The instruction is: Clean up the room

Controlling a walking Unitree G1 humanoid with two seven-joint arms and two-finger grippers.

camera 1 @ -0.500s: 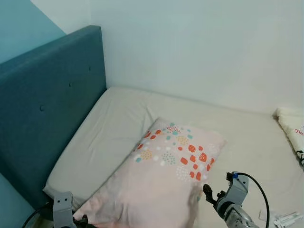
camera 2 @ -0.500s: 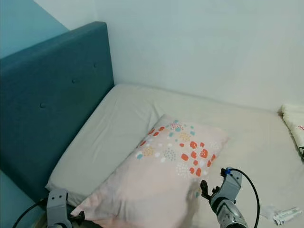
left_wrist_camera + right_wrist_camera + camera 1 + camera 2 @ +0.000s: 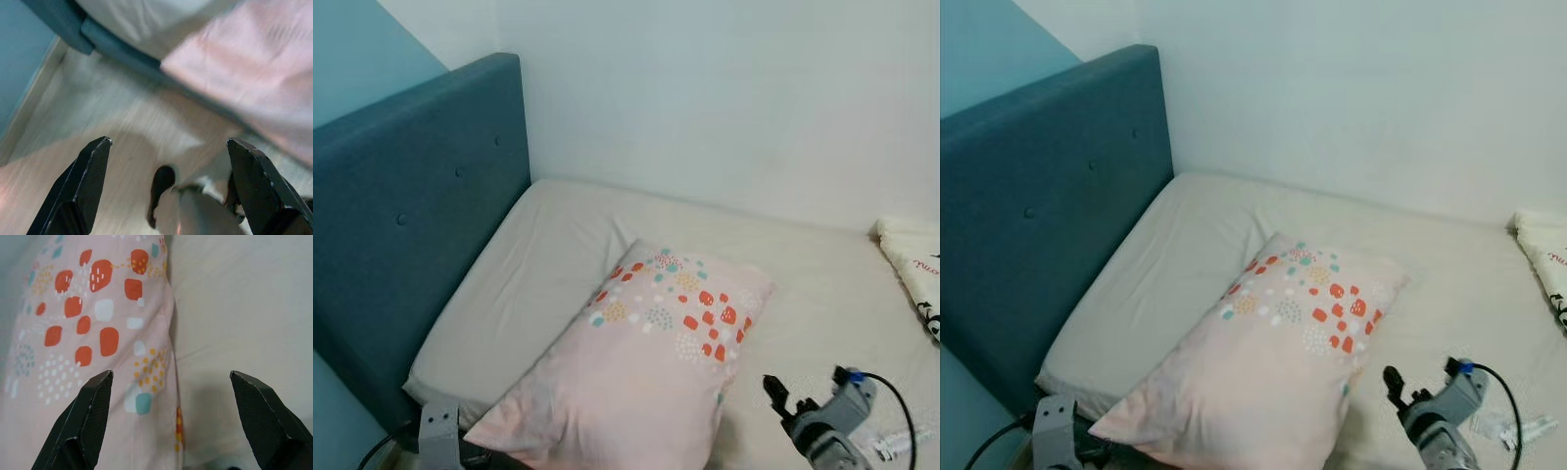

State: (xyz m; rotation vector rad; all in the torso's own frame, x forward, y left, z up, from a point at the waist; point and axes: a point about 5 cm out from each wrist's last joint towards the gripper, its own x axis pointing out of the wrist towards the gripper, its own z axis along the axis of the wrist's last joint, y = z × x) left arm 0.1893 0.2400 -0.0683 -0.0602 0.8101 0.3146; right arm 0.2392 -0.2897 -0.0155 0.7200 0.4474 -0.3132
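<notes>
I see the pink patterned pillow (image 3: pixel 641 377) lying askew on the bed (image 3: pixel 822 284). My right gripper (image 3: pixel 171 426) hovers beside its edge, fingers spread; left gripper (image 3: pixel 168 188) likewise empty. Next, I'd grasp and straighten it.

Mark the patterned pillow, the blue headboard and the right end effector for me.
patterned pillow (image 3: pixel 651 377): left eye view, middle of its pink cover.
blue headboard (image 3: pixel 411 225): left eye view, padded front face.
right end effector (image 3: pixel 171 423): right wrist view, midway between its two open black fingertips, above the pillow's edge.
</notes>
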